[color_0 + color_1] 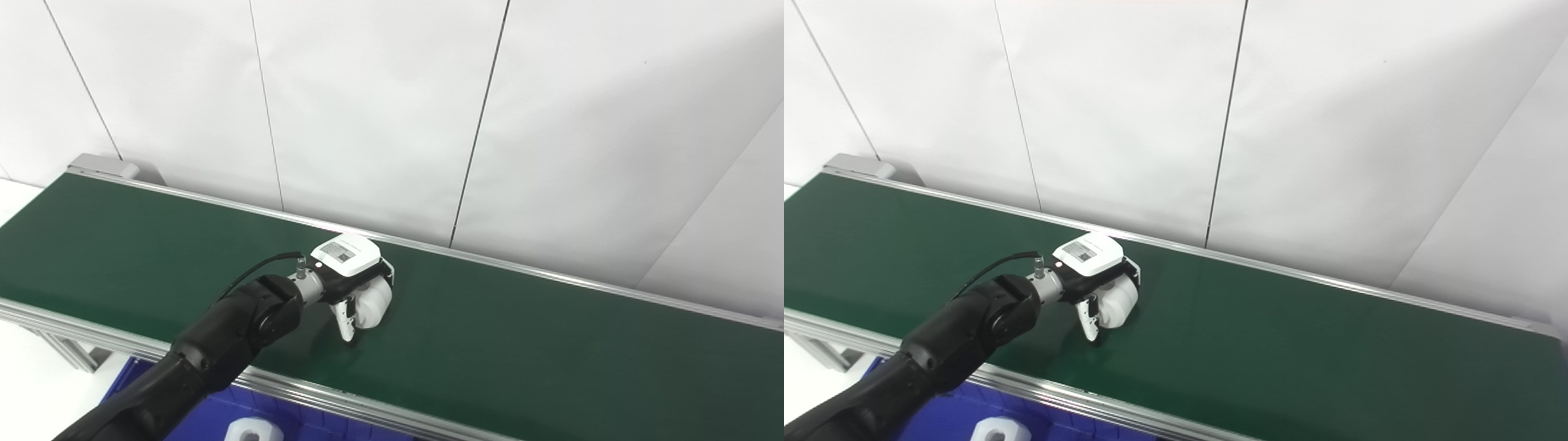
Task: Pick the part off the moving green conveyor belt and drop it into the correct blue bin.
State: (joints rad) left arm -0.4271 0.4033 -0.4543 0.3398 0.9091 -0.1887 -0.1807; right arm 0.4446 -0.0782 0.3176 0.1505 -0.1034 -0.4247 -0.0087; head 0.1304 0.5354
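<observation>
Curling down around a white part (372, 305), the fingers (344, 318) of the left hand (354, 275) were closed on it, one white finger reaching down on the near side with its tip at the belt surface. The part, rounded and pale, sat tucked beneath the palm, in contact with or just above the green conveyor belt (520, 343); which of the two could not be told. A white cover with a small printed label topped the back of the hand, and a black cable looped from the wrist back over the dark forearm (233, 331), which came in from the lower left corner and crossed the near rail of the belt.

The belt ran from the far left to the near right, framed by silver metal rails (343, 401) along both long edges, with a grey end block at its far left end. The hand and part lay roughly midway across the width of the belt, left of the scene's centre.

Below the near rail, at the bottom left, part of a blue bin (220, 413) showed, and in it lay another white piece (252, 430), only partly visible at the frame's edge. White wall panels (380, 110) with thin dark seams stood behind the belt. The right hand was not in view.
</observation>
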